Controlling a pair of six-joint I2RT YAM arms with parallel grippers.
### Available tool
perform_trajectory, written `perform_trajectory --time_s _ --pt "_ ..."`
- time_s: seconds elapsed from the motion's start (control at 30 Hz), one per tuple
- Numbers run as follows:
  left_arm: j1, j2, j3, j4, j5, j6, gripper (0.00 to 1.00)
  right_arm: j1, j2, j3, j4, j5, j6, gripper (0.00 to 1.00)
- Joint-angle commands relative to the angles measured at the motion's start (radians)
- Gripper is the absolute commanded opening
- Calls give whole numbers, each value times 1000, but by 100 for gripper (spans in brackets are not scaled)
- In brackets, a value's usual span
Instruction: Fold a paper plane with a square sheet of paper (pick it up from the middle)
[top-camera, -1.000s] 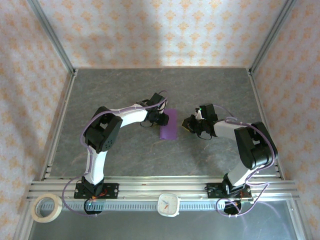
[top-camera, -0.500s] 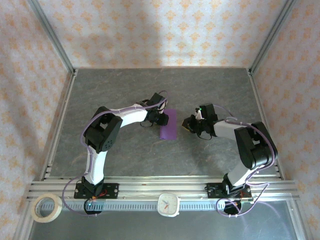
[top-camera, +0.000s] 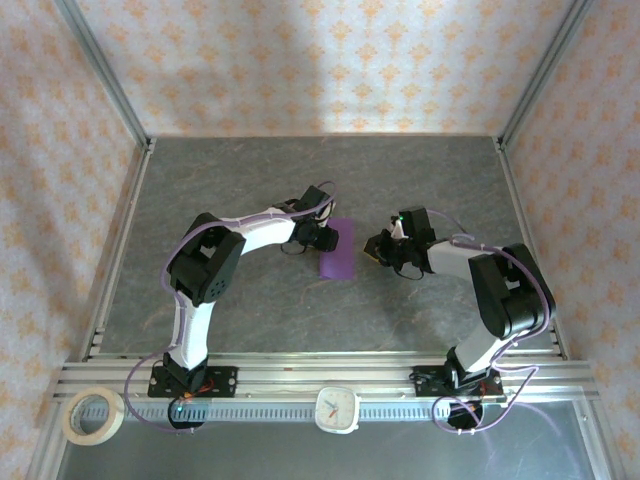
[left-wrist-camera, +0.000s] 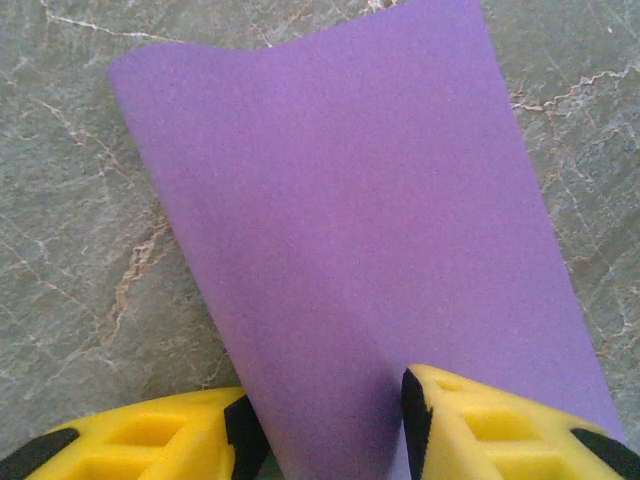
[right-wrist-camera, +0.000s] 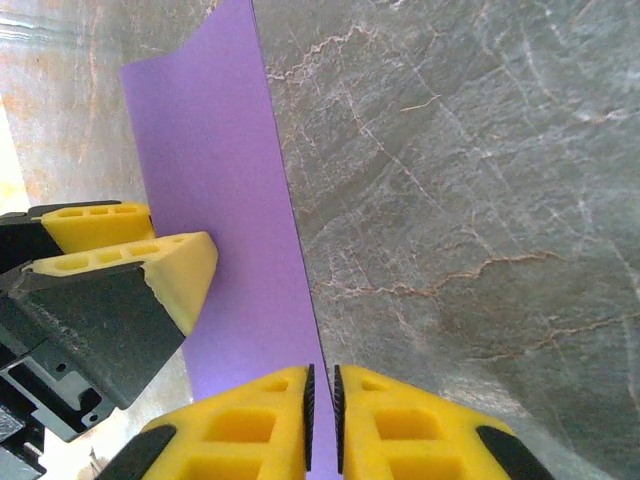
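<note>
The square sheet of paper (top-camera: 338, 250) is purple and lies doubled over as a narrow strip in the middle of the grey table. My left gripper (top-camera: 324, 238) is at its left side. In the left wrist view the sheet (left-wrist-camera: 340, 200) bulges up between the yellow fingers, and my left gripper (left-wrist-camera: 325, 430) is part open around that raised fold. My right gripper (top-camera: 372, 252) stands at the strip's right side. In the right wrist view its jaws (right-wrist-camera: 322, 420) are nearly together, and the sheet's (right-wrist-camera: 220, 200) right edge runs into the slit between them. Whether they pinch it is unclear.
A roll of tape (top-camera: 93, 415) and a small white clock (top-camera: 337, 408) lie by the front rail, near the arm bases. Aluminium frame posts and patterned walls close in the grey table (top-camera: 250, 180) on three sides.
</note>
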Motion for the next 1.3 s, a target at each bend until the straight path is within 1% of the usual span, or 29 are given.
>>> perform_trajectory --time_s 0.0,0.53,0.7,1.03,1.27 --pt "22 132 -20 22 -88 34 48 7 5 2 36 3 8 16" --pt "22 138 -15 20 -87 52 48 25 9 17 37 5 13 16" --pt "23 141 -4 12 -83 62 44 26 4 9 49 12 24 16" --pt "25 144 10 6 -80 65 40 28 7 14 46 10 22 16" --pt "29 142 25 -8 -84 78 41 29 10 17 45 10 23 16"
